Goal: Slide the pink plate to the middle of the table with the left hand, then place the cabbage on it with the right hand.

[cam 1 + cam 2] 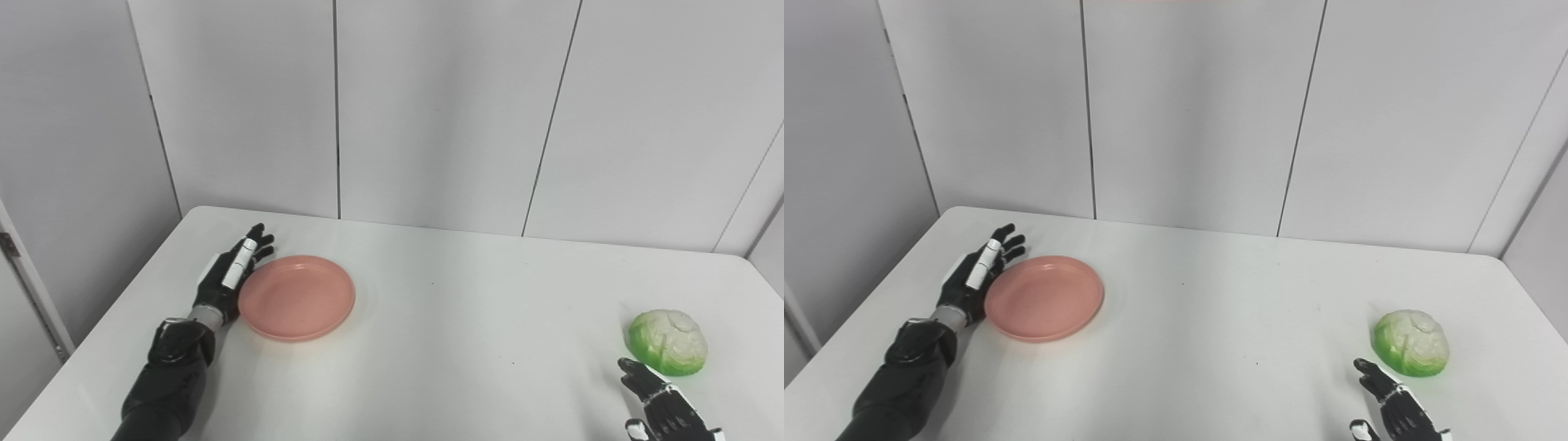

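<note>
The pink plate (297, 297) lies on the left part of the white table (453, 318). My left hand (229, 269) is open, fingers straight, resting flat against the plate's left rim; it also shows in the right eye view (977, 271). The green and white cabbage (668, 342) sits on the table at the right. My right hand (658, 401) is open at the bottom right, just in front of the cabbage and apart from it, partly cut off by the picture's edge.
White wall panels (429, 110) stand behind the table's far edge. The table's left edge runs close to my left arm (168, 380).
</note>
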